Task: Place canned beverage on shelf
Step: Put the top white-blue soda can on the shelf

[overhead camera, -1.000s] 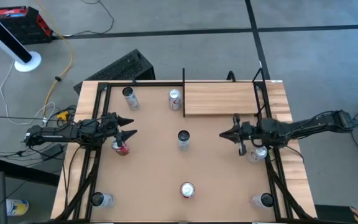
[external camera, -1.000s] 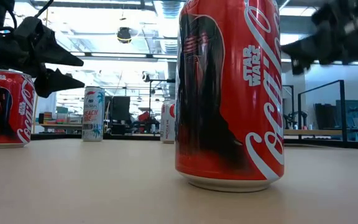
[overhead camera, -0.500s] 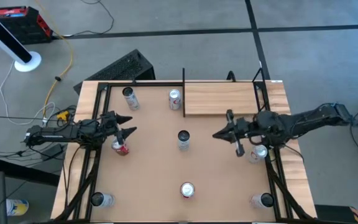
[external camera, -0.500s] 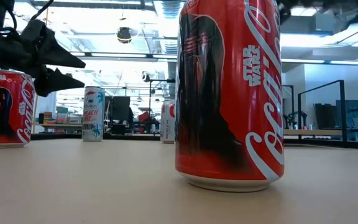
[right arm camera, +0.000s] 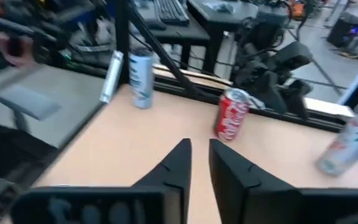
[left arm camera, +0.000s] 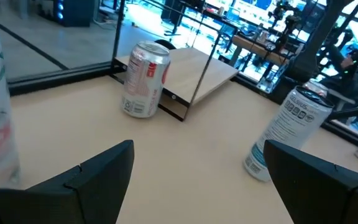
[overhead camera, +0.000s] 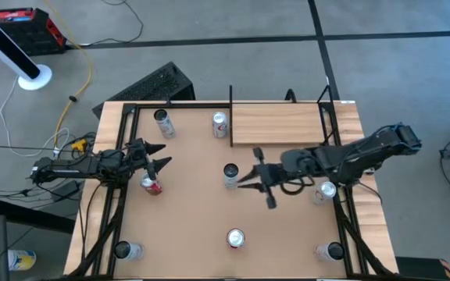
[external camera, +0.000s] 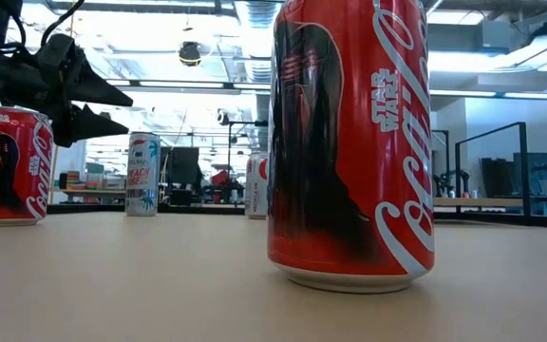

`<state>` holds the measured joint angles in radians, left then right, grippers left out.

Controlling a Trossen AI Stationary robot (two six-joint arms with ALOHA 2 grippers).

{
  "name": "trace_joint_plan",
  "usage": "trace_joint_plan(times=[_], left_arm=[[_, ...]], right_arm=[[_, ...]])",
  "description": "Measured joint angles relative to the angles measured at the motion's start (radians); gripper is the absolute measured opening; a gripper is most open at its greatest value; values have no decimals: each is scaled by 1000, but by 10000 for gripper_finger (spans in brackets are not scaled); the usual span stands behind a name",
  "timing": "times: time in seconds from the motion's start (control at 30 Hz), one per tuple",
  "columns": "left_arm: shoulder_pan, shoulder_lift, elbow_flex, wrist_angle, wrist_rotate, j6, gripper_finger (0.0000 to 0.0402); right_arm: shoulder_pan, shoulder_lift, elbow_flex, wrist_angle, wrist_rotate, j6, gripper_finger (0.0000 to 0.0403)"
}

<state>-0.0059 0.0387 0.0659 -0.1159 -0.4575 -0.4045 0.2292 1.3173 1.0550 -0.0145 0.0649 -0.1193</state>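
Two arms here, but only the right gripper (overhead camera: 247,179) looks busy: it sits mid-frame in the high view, just beside the centre can (overhead camera: 230,175), empty, fingers almost together in its wrist view. Looks like the approach step, so next it'd need to open up and straddle that can. The shelf (overhead camera: 277,123) is at upper right, bare. The left gripper (overhead camera: 162,156) waits at mid-left, spread wide, holding nothing.

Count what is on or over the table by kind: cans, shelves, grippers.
Cans: 8
Shelf: 1
Grippers: 2, left and right
Total: 11
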Motion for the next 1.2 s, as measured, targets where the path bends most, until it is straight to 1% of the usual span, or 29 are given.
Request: trace_joint_plan(times=[0.07,0.2,0.3,0.4,0.5,0.6,0.77,0.97,1.1,1.2], left_arm=[[0,0,1,-1,32,-2,343],[0,0,1,-1,36,3,343],[0,0,1,-2,45,-16,343],[0,0,0,-1,84,-29,343],[0,0,-1,6,114,-37,343],[0,0,-2,16,135,-45,343],[-2,0,-3,24,144,-52,343],[-17,0,-3,36,162,-15,343],[-18,0,-3,84,152,84,343],[-18,0,-3,159,138,230,343]], right_arm=[[-14,35,54,-23,21,-10,113],[-43,96,139,-67,39,-1,166],[-60,136,195,-155,41,36,211],[-72,174,250,-263,41,93,254],[-76,210,301,-351,42,117,288],[-74,233,344,-437,42,112,313],[-72,248,381,-553,41,111,332],[-73,248,383,-553,41,96,332],[-81,248,383,-556,41,11,330],[-96,248,383,-554,41,-52,330]])
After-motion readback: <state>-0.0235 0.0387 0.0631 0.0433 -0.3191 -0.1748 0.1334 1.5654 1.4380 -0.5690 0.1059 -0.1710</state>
